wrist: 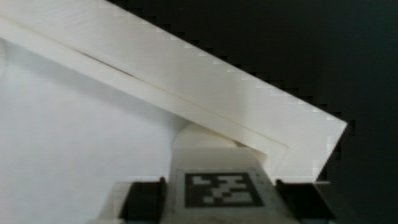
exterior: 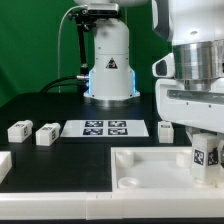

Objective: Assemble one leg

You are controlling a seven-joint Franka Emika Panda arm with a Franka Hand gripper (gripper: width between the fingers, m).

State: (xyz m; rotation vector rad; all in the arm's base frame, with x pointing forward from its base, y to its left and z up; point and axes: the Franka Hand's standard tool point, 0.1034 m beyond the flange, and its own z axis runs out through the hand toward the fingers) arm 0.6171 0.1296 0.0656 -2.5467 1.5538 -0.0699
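My gripper (exterior: 205,168) is shut on a white leg (exterior: 206,157) with a black-and-white tag and holds it upright over the corner of the white tray-like tabletop (exterior: 140,170) on the exterior view's right. In the wrist view the leg (wrist: 217,180) sits between my dark fingers (wrist: 150,198), its far end at the inner corner of the tabletop's raised rim (wrist: 214,85). Whether the leg touches the tabletop is hidden. Two more legs (exterior: 20,130) (exterior: 46,134) lie on the black table at the exterior view's left. A third leg (exterior: 165,129) lies behind the tabletop.
The marker board (exterior: 105,128) lies flat on the table behind the tabletop. The arm's white base (exterior: 110,60) stands at the back. A white block (exterior: 4,165) sits at the exterior view's left edge.
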